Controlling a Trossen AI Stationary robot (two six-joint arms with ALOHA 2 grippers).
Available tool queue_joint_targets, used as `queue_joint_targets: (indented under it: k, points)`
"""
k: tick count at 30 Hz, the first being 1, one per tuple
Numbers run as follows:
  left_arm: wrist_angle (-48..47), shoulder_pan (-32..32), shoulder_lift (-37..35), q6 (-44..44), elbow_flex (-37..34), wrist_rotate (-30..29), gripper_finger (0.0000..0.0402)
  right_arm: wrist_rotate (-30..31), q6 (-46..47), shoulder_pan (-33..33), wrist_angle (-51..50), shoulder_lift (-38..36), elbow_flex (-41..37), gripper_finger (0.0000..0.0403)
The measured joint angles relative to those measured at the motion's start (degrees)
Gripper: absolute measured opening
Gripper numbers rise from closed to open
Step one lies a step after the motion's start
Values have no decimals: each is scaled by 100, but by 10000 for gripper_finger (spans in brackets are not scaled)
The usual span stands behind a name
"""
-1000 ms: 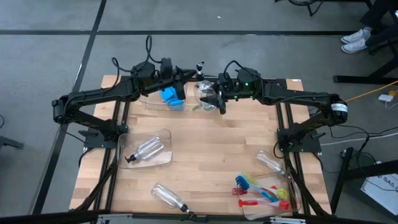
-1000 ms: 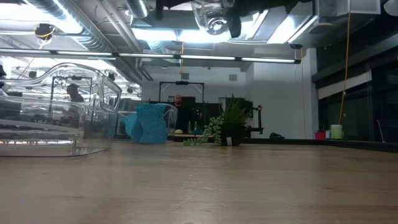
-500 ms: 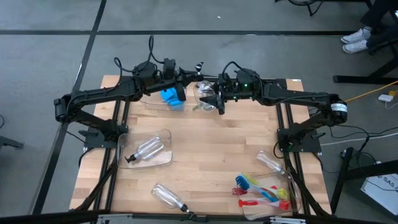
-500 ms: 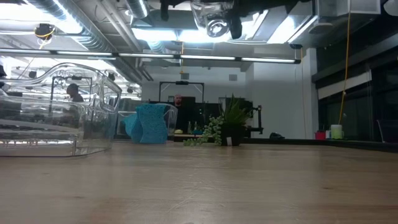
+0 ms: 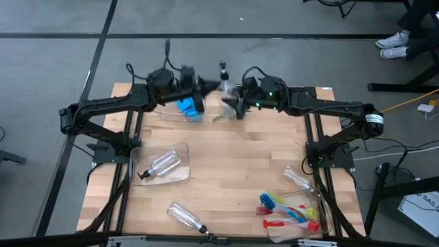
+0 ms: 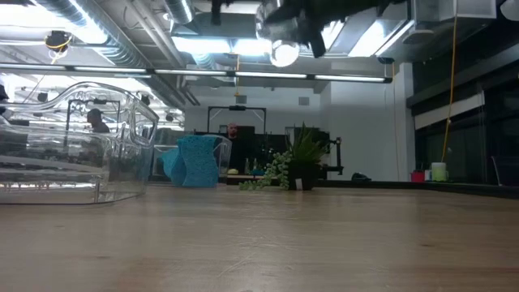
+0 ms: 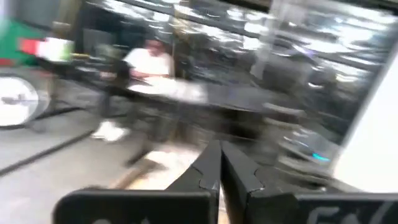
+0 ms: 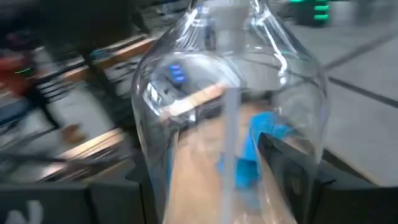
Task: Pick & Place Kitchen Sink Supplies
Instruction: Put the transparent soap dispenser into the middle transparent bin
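My right gripper [image 5: 233,103] is high over the table's far middle, shut on a clear bottle [image 8: 230,106] whose black pump top [image 5: 223,67] points toward the far edge. The low view shows this bottle [image 6: 284,45] up near the ceiling lights. My left gripper [image 5: 209,86] hovers just left of it, shut and empty [image 7: 219,171]. A blue sponge [image 5: 188,108] stands in a clear bin at the far edge. Other bottles: one [image 5: 164,165] lies in a bin, two [image 5: 185,217] [image 5: 298,180] lie on the table. The brushes [image 5: 288,209] lie in a bin near right. My right gripper pinches the clear bottle's wide body [image 8: 249,124] between its two fingers, one dark finger [image 8: 286,162] showing against its side. The fingers come roughly level from the table's right. The bottle is lifted clear, its neck pointing away from the wrist.
A large clear bin [image 6: 81,146] stands at the table's left in the low view. The table's middle [image 5: 233,158] is bare wood. Both arms meet closely above the far edge. A person's shoes [image 5: 391,44] show on the floor beyond the far right corner.
My right gripper has turned with the bottle, swinging its pump top toward the far edge; in the low view the bottle's base has dropped a little. The move is quick and blurred. My left gripper has shifted slightly toward the near edge.
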Motion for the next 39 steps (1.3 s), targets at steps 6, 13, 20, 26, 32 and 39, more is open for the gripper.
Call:
queue_joint_targets:
  k: [6,13,20,26,32,39]
  points:
    - [-26,-133,11,30,-2,73,1,628,-9,-75,-219,2,0,216]
    - [-541,-148,-192,248,-4,-492,1,112,-87,-94,-207,-37,0,216]
    - [-642,-57,-419,419,-2,-926,1,-1408,-226,-77,100,-90,2,216]
    - [-297,16,-117,217,-4,-548,1,-1955,-242,29,223,-57,2,216]
    - [189,21,62,112,-4,-160,1,-1995,-254,122,217,-57,2,216]
    - [422,-14,79,-174,-2,184,1,-1716,-209,127,165,-57,2,216]
